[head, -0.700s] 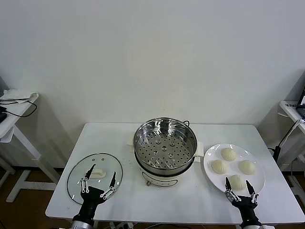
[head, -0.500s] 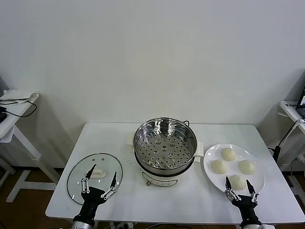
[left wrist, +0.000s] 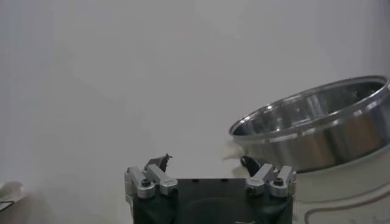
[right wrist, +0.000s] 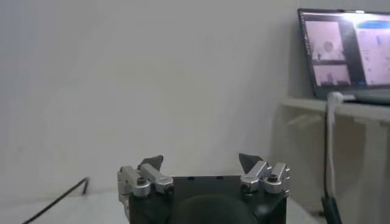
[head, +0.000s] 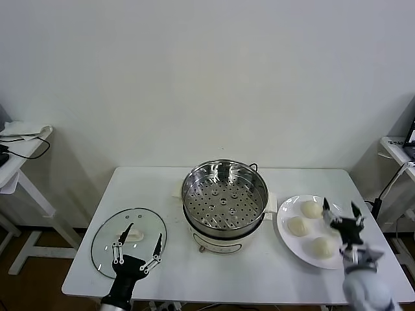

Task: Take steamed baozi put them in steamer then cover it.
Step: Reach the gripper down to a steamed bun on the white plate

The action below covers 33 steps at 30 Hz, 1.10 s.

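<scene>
Head view: right pincer [head: 339,214] spread wide, empty, above the steamed baozi [head: 312,208] plate [head: 285,236].

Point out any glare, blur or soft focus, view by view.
Head view: even light, bright reflections inside the steamer, right gripper slightly smeared. Left wrist view: hazy, steamer rim soft with highlights. Right wrist view: monitor glows, washed out; background soft.
</scene>
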Each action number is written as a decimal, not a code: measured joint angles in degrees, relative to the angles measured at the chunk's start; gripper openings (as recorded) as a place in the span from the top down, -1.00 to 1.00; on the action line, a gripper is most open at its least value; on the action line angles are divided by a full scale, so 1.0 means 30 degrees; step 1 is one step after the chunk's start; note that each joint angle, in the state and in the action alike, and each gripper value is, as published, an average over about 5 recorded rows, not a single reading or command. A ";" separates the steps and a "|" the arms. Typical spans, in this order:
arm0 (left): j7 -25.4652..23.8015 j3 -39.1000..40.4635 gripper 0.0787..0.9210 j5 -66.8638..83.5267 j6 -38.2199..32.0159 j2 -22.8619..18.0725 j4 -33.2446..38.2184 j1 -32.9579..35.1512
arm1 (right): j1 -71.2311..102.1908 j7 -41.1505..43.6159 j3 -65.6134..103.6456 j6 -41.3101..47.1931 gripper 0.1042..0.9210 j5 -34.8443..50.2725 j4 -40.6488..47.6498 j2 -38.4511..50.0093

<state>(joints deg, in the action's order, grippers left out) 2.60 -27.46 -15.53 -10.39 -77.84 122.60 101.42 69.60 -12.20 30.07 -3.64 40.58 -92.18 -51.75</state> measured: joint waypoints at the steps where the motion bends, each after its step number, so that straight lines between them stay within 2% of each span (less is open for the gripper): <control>1: 0.0007 0.0014 -0.77 -0.0003 0.0022 -0.0014 0.0109 0.0063 | -0.0836 0.0380 -0.0392 0.0304 -0.76 0.0264 0.0641 0.0408; 5: 0.0050 0.0045 -0.77 -0.0010 0.0065 -0.0069 0.0494 0.0258 | -0.3917 0.2946 -0.2076 0.1550 -0.76 0.0707 0.3059 0.2085; 11: 0.0144 0.0033 -0.77 -0.0008 0.0117 -0.0160 0.0902 0.0400 | -0.8484 0.9522 -0.5540 0.2453 -0.76 -0.0920 0.6173 0.4550; 18: 0.0256 0.0007 -0.77 0.0001 0.0119 -0.0295 0.1174 0.0627 | -1.4356 1.8161 -1.0521 0.1512 -0.76 -0.5659 0.9423 0.5891; 23: 0.0323 -0.0051 -0.77 0.0006 0.0115 -0.0421 0.1270 0.0714 | -1.7840 2.3163 -1.3627 0.0331 -0.76 -0.9617 1.0816 0.5958; 28: 0.0397 -0.0121 -0.77 0.0016 0.0115 -0.0546 0.1305 0.0798 | -1.9892 2.5991 -1.5870 -0.0631 -0.76 -1.3092 1.1725 0.5581; 33: 0.0475 -0.0242 -0.77 0.0032 0.0098 -0.0637 0.1405 0.0942 | -2.0957 2.6944 -1.7237 -0.1226 -0.76 -1.5986 1.2716 0.4909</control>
<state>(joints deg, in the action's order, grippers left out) 4.02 -28.19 -15.43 -10.09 -79.75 126.81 104.25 6.73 68.63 -21.64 -7.31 -7.38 -54.03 -37.03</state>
